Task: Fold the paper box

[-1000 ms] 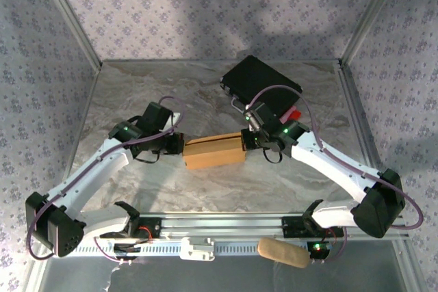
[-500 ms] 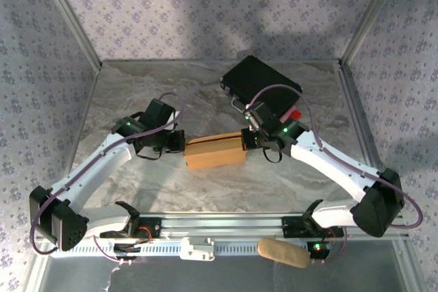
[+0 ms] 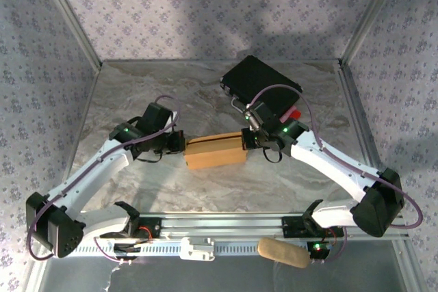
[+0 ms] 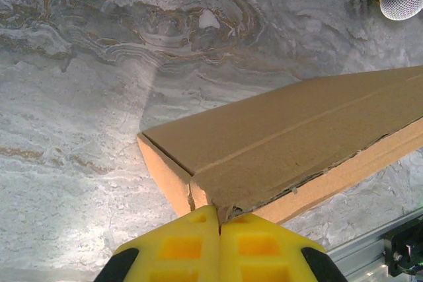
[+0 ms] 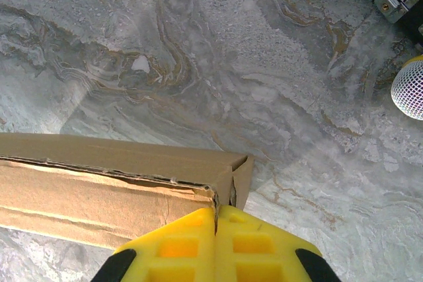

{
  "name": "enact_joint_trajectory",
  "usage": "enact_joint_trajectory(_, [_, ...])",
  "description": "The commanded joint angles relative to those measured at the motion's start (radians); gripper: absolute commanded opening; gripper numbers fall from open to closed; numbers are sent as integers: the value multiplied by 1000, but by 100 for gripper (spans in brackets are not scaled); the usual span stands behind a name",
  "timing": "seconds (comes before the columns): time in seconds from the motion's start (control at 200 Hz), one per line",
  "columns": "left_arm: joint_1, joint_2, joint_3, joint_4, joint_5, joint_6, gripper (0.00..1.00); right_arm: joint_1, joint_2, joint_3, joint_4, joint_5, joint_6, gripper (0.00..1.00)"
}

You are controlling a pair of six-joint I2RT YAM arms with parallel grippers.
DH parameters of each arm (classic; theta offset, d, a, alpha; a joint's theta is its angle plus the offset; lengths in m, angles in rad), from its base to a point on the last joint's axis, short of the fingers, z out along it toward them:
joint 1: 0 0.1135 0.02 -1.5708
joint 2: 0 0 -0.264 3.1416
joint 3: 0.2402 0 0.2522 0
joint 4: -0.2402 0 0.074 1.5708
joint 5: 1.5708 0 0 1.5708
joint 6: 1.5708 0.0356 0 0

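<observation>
Left gripper (image 4: 218,211): yellow fingers pressed together, tips butted on the left end of the tan kraft cardboard box (image 4: 291,140). Right gripper (image 5: 215,211) same, closed against the right end. I read it as squeezing the ends so the flaps seat. Box sits mid grey marbled surface (image 3: 171,189). Versus a second ago: box unmoved, left arm barely shifted.
</observation>
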Motion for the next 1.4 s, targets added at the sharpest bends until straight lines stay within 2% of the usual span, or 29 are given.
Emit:
enact_joint_trajectory(0.0, [-27, 4, -47, 29, 48, -17, 3, 13, 9, -14, 48, -60, 14, 0])
enact_joint_trajectory(1.074, [-11, -27, -11, -137, -71, 99, 4, 7, 4, 2, 28, -50, -7, 0])
enact_joint_trajectory(1.394, [-12, -50, -71, -93, -70, 102, 4, 12, -2, -31, 58, -54, -5, 0])
